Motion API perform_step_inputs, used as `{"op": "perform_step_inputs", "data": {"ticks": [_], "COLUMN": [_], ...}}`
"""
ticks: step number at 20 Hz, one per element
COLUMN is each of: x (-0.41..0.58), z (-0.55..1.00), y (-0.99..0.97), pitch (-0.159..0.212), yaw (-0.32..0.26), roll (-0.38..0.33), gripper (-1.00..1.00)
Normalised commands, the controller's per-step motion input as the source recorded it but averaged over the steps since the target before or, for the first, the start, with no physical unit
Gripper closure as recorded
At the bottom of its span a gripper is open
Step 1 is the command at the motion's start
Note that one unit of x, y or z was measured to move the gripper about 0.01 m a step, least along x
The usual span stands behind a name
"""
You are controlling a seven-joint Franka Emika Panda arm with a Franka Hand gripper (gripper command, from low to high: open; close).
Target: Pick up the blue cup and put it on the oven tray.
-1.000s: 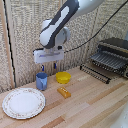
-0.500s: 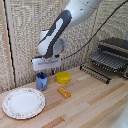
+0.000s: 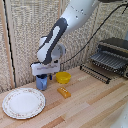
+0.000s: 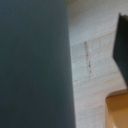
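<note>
Toward the desk's back edge, on the exterior view's left, you've got the gripper (image 3: 42,76) down over the cup (image 3: 42,82); the blue body pokes out just below the white hand. Cup sits on the wood, just beside the yellow bowl (image 3: 63,77), w/ an orange block (image 3: 63,92) a bit nearer the front edge and the white plate (image 3: 23,102) toward the front-left corner. The tray (image 3: 103,68) sticks out of the oven (image 3: 114,50) at the desk's right end, well apart from the cup. Jaw spacing is hidden by the hand itself, so you can't tell from here if it's closed on the cup.

Wrist view: very close in. A big blue-grey surface, prob. the cup wall (image 4: 32,65), fills most of the picture, w/ bare wood (image 4: 92,55) beside it, a dark shape that may be a finger (image 4: 121,40), and a bit of yellow-orange at one corner. No contact visible either, so grasp state: can't tell.

Step, as I read it: the pick, at or just before closing. Next you'd need a firm grip on the rim or wall, a straight lift clear of the bowl, then a long carry across to the tray.
</note>
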Motion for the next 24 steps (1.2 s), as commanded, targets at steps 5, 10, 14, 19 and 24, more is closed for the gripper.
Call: {"op": "perform_step_inputs", "data": {"ticks": [5,10,14,19,24], "x": [-0.002,-0.045,-0.063,-0.032,0.009], "z": [0.00,0.35,0.62,0.98,0.94], "y": [0.05,0.12,0.03,0.00,-0.14], "pitch": [-0.078,-0.142,-0.076,0.011,0.033], "yaw": [-0.040,-0.150,-0.121,-0.106,-0.135], "roll": [0.000,0.001,0.006,0.021,0.009], "gripper": [1.00,1.00,1.00,1.00,1.00]}}
